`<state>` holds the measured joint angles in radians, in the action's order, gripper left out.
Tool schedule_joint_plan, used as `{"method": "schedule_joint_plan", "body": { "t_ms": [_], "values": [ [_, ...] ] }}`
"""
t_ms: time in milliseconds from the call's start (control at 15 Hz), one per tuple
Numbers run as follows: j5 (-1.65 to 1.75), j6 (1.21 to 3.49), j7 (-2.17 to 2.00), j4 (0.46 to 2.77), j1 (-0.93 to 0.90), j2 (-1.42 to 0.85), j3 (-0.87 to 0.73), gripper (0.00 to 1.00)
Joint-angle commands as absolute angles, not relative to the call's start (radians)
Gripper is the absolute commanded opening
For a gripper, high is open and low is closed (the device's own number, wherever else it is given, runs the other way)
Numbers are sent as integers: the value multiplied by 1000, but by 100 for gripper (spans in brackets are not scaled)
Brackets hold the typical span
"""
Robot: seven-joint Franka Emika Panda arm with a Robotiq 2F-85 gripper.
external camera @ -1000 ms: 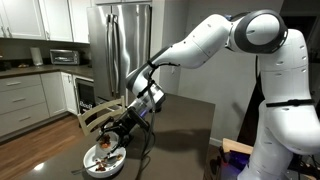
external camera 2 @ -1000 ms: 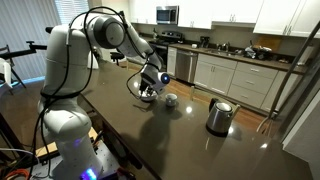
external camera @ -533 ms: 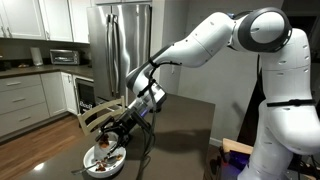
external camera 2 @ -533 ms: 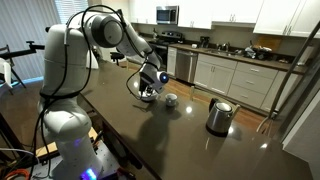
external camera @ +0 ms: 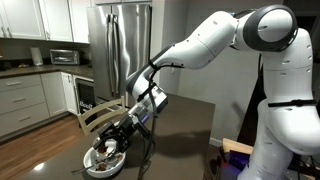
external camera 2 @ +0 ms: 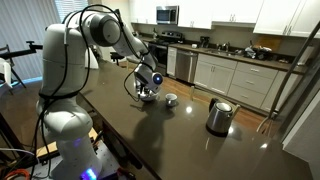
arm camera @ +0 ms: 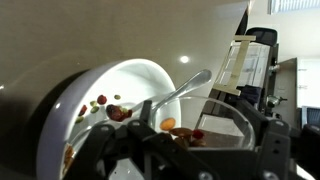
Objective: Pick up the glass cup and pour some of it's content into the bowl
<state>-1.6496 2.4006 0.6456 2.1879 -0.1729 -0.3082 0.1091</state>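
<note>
In the wrist view the gripper is shut on the glass cup, a clear tumbler held tilted with its mouth over the white bowl. Brownish and reddish bits of content lie at the cup's lip. The bowl holds dark brown and red bits and a metal spoon. In both exterior views the gripper hangs low over the bowl; the cup is too small to make out there.
A white handled mug stands just beside the bowl. A steel kettle stands further along the dark countertop. A wooden chair stands behind the bowl near the counter's edge. Kitchen cabinets and a fridge are beyond.
The gripper with the cup has shifted slightly sideways and tilted more over the bowl; the bowl, mug and kettle have not moved.
</note>
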Motion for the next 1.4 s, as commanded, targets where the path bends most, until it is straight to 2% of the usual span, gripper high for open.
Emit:
{"method": "schedule_joint_plan", "body": {
  "t_ms": [0, 1333],
  "values": [
    [-1693, 2435, 711, 2199, -185, -282, 112, 59],
    [-1885, 2452, 1081, 2164, -187, -298, 89, 59]
  ]
}}
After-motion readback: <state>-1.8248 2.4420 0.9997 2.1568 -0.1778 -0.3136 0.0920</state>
